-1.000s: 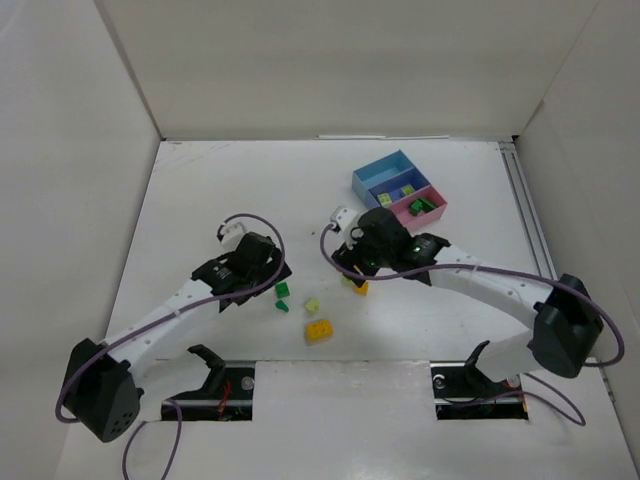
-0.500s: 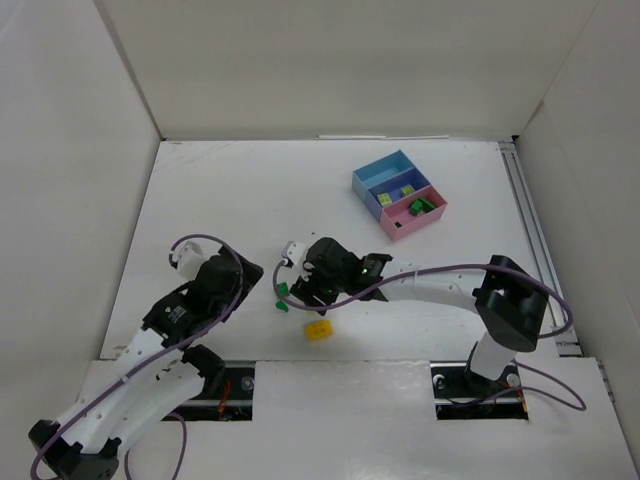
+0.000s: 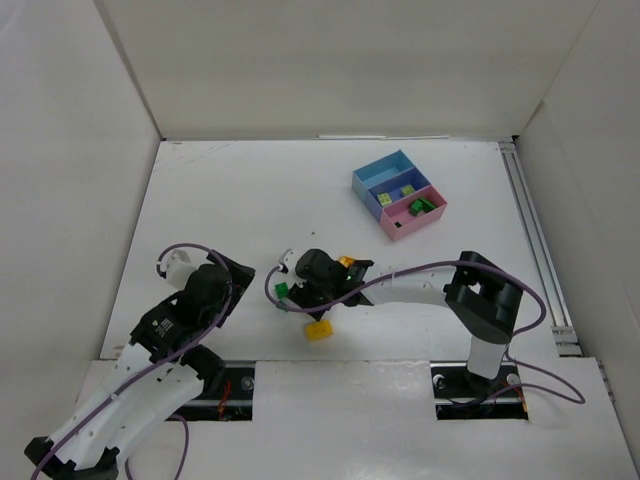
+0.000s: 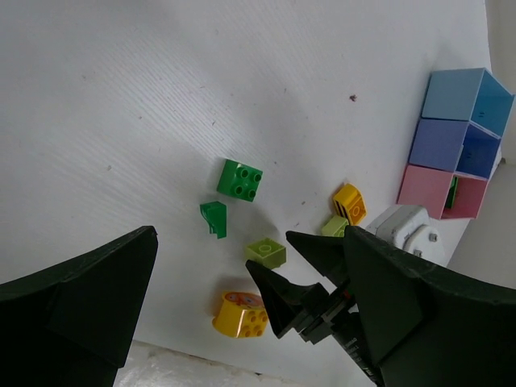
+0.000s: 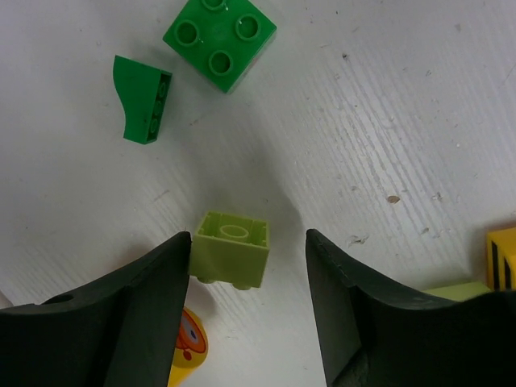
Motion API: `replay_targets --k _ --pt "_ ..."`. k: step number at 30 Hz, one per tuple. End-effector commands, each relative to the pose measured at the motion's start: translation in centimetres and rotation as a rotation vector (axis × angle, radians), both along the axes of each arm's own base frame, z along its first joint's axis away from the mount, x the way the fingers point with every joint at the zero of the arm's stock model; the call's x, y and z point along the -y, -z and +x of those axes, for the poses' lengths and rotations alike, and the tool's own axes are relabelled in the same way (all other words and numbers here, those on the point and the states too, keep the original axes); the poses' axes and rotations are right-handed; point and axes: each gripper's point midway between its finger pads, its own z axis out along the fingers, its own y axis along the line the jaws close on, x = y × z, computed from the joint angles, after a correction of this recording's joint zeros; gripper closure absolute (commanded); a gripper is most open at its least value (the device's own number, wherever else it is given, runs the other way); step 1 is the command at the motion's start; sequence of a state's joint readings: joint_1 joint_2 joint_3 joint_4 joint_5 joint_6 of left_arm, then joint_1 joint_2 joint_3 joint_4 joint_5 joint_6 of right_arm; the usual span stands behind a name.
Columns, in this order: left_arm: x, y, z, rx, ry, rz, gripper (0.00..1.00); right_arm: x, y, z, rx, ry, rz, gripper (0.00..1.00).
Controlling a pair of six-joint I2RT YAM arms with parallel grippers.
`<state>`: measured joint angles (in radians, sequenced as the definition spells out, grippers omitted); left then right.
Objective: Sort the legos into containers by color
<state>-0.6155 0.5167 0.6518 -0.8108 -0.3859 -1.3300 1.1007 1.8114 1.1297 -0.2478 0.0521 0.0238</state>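
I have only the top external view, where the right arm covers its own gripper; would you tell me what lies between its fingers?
Observer: In the right wrist view the right gripper is open, with a lime-yellow brick between its fingers, hollow side toward the camera, not gripped.
Operator: Is anything close beside it?
Observer: Two dark green pieces lie just beyond it, apart from it: a four-stud brick and a wedge.
Operator: And the left gripper?
Observer: The left wrist view shows the left gripper open and empty above the table.
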Motion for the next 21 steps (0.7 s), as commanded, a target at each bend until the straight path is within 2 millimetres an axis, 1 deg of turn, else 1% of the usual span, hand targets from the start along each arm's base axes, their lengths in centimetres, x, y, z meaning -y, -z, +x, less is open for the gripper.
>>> replay_targets --k 1,5,6,7,10,11,12,13,14,15,16,17,18,19,20,21 --pt "-0.4 0.2 -0.2 0.0 -0.015 0.007 0.0 -2.0 -1.1 0.7 0.016 0.033 0.063 0.37" --pt "-0.4 0.2 -0.2 0.0 -0.015 0.007 0.0 -1.7 -0.8 0.4 -0.001 0.036 0.06 0.54" --pt "-0.4 0.2 -0.2 0.001 -0.009 0.014 0.0 -2.0 -1.1 0.1 0.003 0.027 0.068 0.61" --pt "-0.4 0.2 -0.2 0.001 -0.009 0.014 0.0 -1.7 -0.8 -0.1 -0.002 0.027 0.059 0.65" --pt "-0.3 -0.1 0.0 0.016 -0.003 0.01 0.0 -1.9 -2.3 0.0 0.014 0.027 0.092 0.72" --pt "-0.3 0.4 -0.1 0.007 0.003 0.023 0.0 -1.9 -2.7 0.0 0.018 0.027 0.1 0.72" --pt "-0.2 0.3 0.2 0.011 0.003 0.021 0.0 -2.0 -3.1 0.0 0.022 0.026 0.109 0.72" --pt "0.1 0.1 0.4 0.022 0.015 0.012 0.0 -1.9 -4.1 0.2 0.034 0.032 0.118 0.72" --pt "0.2 0.4 0.5 0.016 0.021 0.023 0.0 -1.4 -4.4 0.7 0.061 0.058 0.104 0.73" --pt "0.5 0.6 0.6 0.007 0.039 0.03 0.0 -1.5 -5.7 1.3 0.092 0.066 0.11 0.73" --pt "0.8 0.4 0.9 0.018 0.039 0.022 0.0 -0.7 -6.8 2.5 0.122 0.095 0.106 0.73" --pt "1.1 0.4 1.1 0.018 0.059 0.028 0.0 0.3 -7.2 3.4 0.134 0.119 0.084 0.73" --pt "1.2 0.5 1.3 0.02 0.075 0.046 0.0 1.8 -7.8 5.7 0.148 0.173 0.089 0.73" --pt "1.4 0.8 1.5 0.008 0.084 0.063 0.0 3.0 -8.4 6.9 0.152 0.213 0.091 0.73" --pt "1.8 0.2 2.1 0.031 0.091 0.058 0.0 4.3 -9.7 8.4 0.175 0.23 0.111 0.74" --pt "1.9 0.2 2.3 0.031 0.1 0.069 0.0 5.3 -10.3 9.6 0.174 0.245 0.127 0.74"
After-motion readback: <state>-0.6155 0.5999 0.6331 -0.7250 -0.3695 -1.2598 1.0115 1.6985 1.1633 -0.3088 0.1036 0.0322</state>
